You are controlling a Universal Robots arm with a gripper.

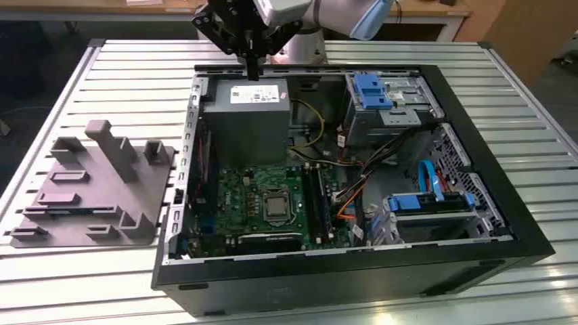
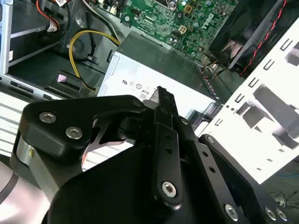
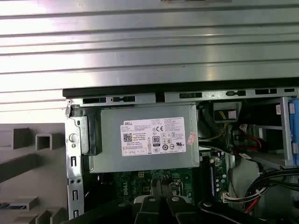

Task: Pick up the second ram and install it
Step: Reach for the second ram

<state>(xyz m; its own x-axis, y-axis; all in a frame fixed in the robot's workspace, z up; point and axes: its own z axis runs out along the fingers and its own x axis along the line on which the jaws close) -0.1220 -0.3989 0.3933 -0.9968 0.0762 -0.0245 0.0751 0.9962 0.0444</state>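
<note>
My gripper (image 1: 254, 73) hangs over the far end of the open computer case (image 1: 470, 223), just above the grey power supply (image 1: 246, 115). Its black fingers are pressed together with nothing between them, as both wrist views show (image 2: 162, 95) (image 3: 159, 185). A thin blue-green strip (image 3: 11, 206) that looks like the second ram lies in a recess of the grey fixture tray (image 3: 28, 168), well away from the gripper. The green motherboard (image 1: 262, 196) with its long black slots (image 1: 313, 196) lies past the power supply, inside the case.
The grey fixture tray (image 1: 91, 196) stands on the slatted metal table (image 1: 118, 74) at the exterior view's left of the case. Blue drive brackets (image 1: 370, 91), a drive cage (image 1: 429, 206) and loose cables (image 1: 361, 176) fill the case's right side. A fan (image 2: 252, 32) sits by the case wall.
</note>
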